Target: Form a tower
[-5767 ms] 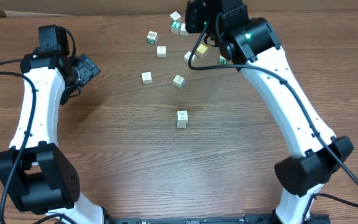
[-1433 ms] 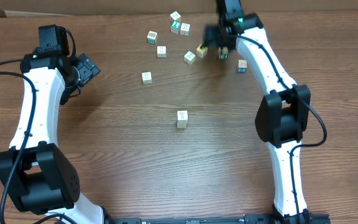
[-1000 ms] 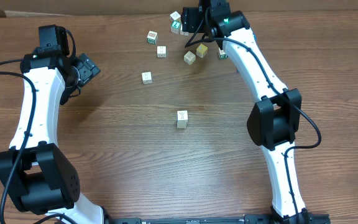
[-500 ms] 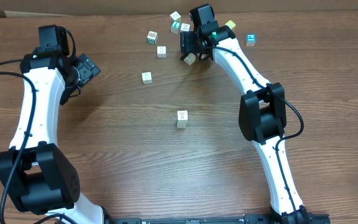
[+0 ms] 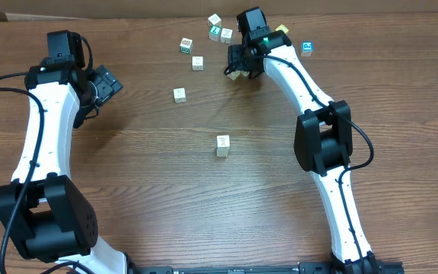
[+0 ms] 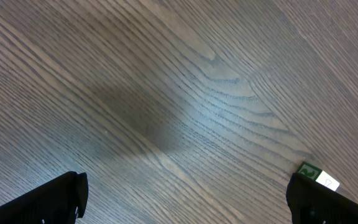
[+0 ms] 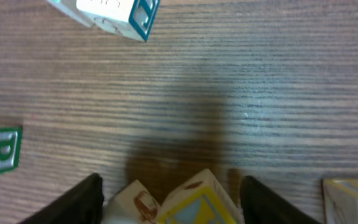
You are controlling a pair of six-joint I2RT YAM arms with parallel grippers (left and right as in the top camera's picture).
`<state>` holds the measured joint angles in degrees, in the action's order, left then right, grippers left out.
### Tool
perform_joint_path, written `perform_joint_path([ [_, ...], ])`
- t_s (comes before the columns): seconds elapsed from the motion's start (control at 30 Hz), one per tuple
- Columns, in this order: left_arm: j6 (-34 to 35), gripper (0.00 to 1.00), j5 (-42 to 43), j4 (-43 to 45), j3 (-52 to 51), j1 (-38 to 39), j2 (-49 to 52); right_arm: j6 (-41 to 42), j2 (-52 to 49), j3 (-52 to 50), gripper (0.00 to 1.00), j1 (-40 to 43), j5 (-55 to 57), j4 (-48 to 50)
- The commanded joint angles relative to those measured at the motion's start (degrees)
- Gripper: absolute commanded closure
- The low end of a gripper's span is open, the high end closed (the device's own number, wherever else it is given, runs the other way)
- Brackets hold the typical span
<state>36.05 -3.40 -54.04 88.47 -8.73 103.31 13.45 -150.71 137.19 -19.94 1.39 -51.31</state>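
Table (image 5: 150,198): brown wood grain, is carrying everything in view.
Right arm (image 5: 310,99): is reaching past the tower's right side toward the cubes lying beyond it.
Left arm (image 5: 40,129): is bending upward well to the left of the tower, over bare wood.
Left gripper (image 6: 188,202): is hanging far left of the tower, jaws spread wide with nothing between them.
Right gripper (image 7: 171,185): is sitting low beyond the tower and slightly to its right, jaws straddling two cubes; I cannot tell whether they are pressing on them.
Tower (image 5: 222,145): is standing upright mid-table between the two arms, a narrow cream stack, well apart from both grippers.
Straddled cubes (image 7: 185,199): are sitting tilted between the fingers (image 7: 82,199), showing a yellow face and a cream face with a brown picture.
Cream cube (image 5: 179,94): is lying alone, beyond and left of the tower, nearest to it.
Green-faced cube (image 5: 185,46): is lying farther beyond the tower, to its left.
Blue-lettered cube (image 5: 306,48): is lying beyond the tower, far to its right, just outside the right arm.
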Motion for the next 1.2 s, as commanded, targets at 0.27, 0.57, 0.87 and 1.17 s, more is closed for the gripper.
perform_joint_path([
  [0.27, -0.09, 0.00, 0.02, 0.11, 1.16, 0.11, 0.42, 0.00, 1.42, 0.57, 0.46, 0.35, 4.15, -9.40],
  [0.57, -0.09, 0.01, 0.02, 0.11, 1.16, 0.11, 0.42, 5.07, 2.84, 0.57, 0.20, 0.35, 2.36, -17.35],
  [0.87, -0.09, 0.01, 0.04, 0.11, 1.16, 0.11, 0.42, 6.95, 2.84, 0.57, 0.36, 0.31, -0.85, -21.40],
  [1.17, -0.09, 0.00, 0.04, 0.11, 1.16, 0.11, 0.42, 2.12, 5.51, 0.57, 0.36, 0.31, -0.09, -20.79],
])
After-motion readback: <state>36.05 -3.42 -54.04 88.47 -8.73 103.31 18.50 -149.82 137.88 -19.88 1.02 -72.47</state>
